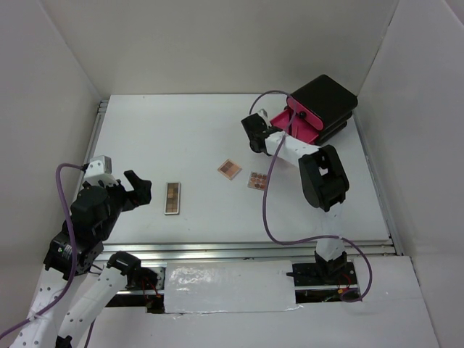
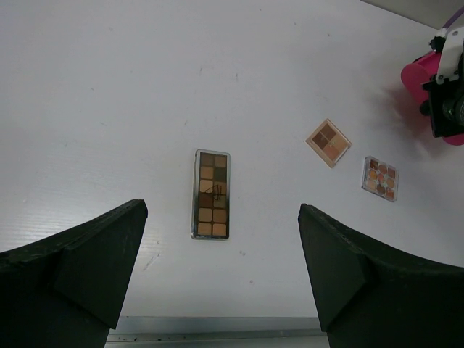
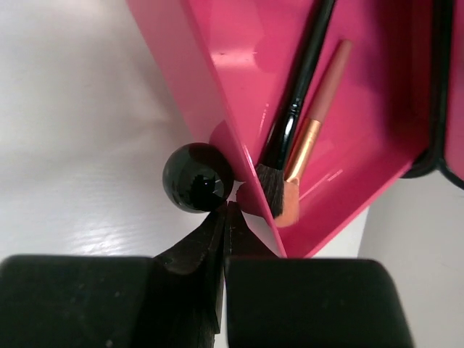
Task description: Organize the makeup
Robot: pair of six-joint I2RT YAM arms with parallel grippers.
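The narrow brown eyeshadow palette (image 1: 172, 198) (image 2: 211, 194) lies flat on the white table. My left gripper (image 1: 138, 190) (image 2: 220, 217) is open and empty, hovering just left of it. Two small square tan-orange palettes (image 1: 230, 169) (image 1: 257, 180) lie mid-table and also show in the left wrist view (image 2: 328, 142) (image 2: 380, 177). A black brush (image 3: 297, 101) and a pink-orange brush (image 3: 312, 138) lie in the open pink drawer (image 1: 301, 123) (image 3: 239, 87). My right gripper (image 1: 258, 135) (image 3: 226, 209) is shut, its tips at the drawer's front just under the black knob (image 3: 197, 177).
The black box (image 1: 328, 100) with pink drawers stands at the back right, near the right wall. White walls enclose the table on three sides. A metal rail (image 1: 246, 250) runs along the near edge. The right arm's purple cable (image 1: 267, 203) loops over the table.
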